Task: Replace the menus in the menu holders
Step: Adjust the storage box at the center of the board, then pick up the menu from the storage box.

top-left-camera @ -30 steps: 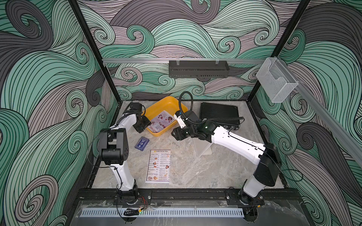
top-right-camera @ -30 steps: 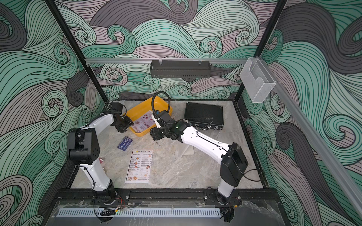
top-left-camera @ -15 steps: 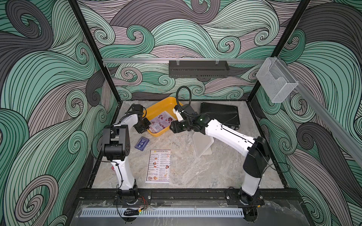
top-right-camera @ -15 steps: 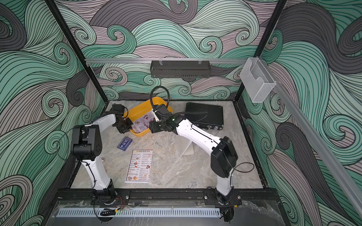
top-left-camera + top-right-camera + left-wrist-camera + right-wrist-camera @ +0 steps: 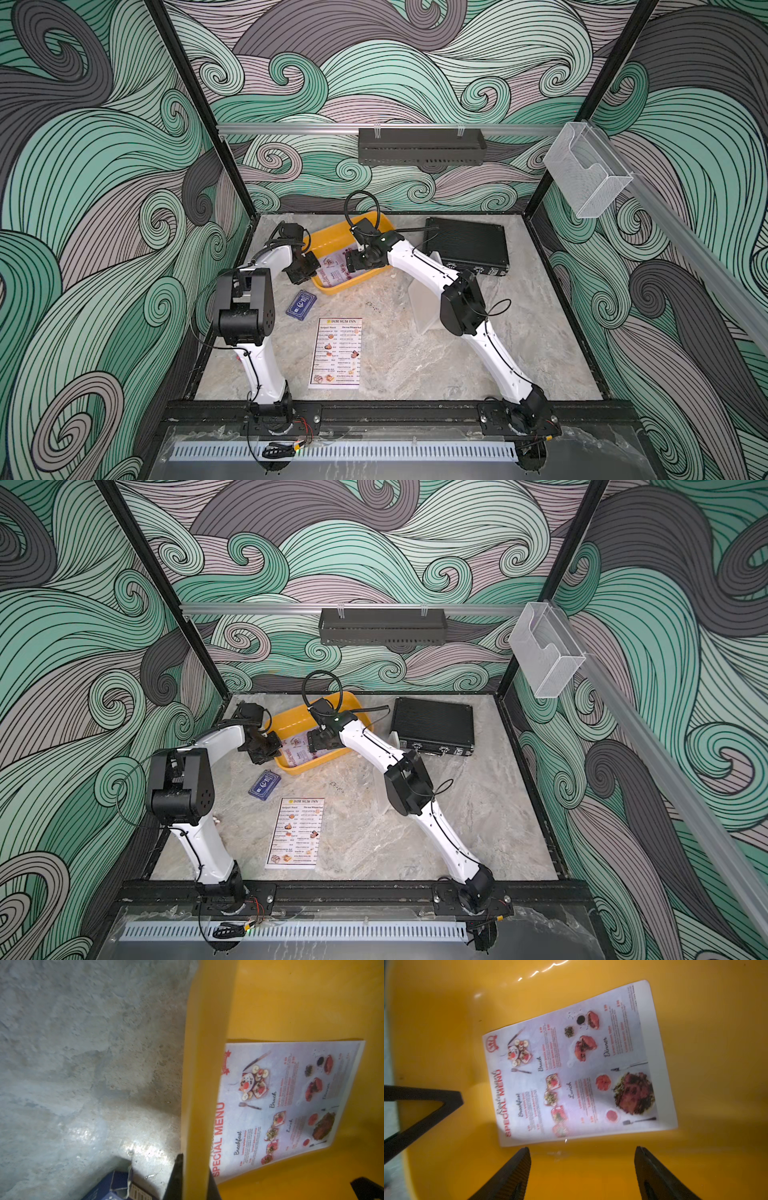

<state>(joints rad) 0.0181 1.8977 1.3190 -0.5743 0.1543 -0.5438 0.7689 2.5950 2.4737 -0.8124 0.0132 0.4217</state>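
LEFT: left gripper [image 5: 194, 1172] clenched on rim of yellow tray [image 5: 291, 1001] | RIGHT: right gripper [image 5: 581, 1149] released, jaws spread over SPECIAL MENU sheet [image 5: 577, 1068] on tray floor | HOLDER: menu holder [image 5: 422, 307] on table [image 5: 415, 365] | RISK: flat sheet has no raised edge, jaws may skid or crease it; tray shifts if rim grip slips

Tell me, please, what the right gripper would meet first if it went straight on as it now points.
The right gripper would likely meet the special menu in the yellow tray; depth unclear.
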